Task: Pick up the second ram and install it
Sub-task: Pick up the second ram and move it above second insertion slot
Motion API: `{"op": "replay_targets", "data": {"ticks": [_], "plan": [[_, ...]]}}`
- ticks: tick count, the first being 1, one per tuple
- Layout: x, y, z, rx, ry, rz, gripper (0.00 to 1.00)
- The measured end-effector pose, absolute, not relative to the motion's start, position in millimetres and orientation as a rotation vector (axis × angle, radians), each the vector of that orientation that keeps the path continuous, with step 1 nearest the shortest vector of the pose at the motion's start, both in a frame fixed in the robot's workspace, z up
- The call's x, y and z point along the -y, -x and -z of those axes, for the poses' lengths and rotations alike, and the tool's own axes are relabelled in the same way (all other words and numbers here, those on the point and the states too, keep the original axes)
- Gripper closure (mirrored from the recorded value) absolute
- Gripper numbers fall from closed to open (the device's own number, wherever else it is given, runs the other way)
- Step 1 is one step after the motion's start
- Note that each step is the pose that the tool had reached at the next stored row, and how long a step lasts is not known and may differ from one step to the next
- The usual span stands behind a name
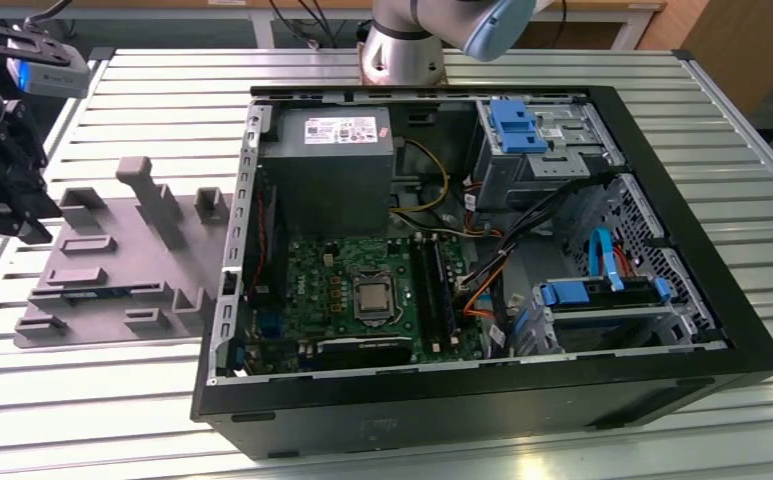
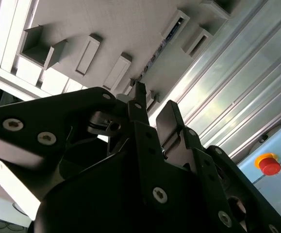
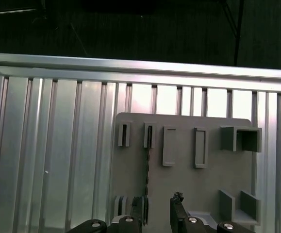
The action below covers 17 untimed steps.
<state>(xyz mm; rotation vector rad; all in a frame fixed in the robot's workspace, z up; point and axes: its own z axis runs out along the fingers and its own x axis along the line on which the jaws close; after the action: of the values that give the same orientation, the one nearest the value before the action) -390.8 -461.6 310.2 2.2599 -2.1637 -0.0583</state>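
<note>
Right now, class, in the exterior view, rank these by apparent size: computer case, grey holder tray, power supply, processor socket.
Largest to smallest:
1. computer case
2. grey holder tray
3. power supply
4. processor socket
No two look alike in size.

Lighting: bright, even, from overhead.
Glare: white bands on the ribbed aluminium slatted surface [image 1: 106,400], strongest at the exterior view's lower left; a similar sheen shows in both wrist views.
Shadow: the open black computer case [image 1: 493,410] is dim inside. Soft, short shadows lie beside the blocks of the grey moulded fixture plate [image 1: 106,225].
The black gripper [image 2: 152,104] reads as an unlit dark mass in the second wrist view.
</note>
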Motion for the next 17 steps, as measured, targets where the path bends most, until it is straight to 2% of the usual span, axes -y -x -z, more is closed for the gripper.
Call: {"op": "replay_targets", "data": {"ticks": [17], "plan": [[462.3,392.7,-297.8,2.165,-2.261,0.055,0.64]]}}
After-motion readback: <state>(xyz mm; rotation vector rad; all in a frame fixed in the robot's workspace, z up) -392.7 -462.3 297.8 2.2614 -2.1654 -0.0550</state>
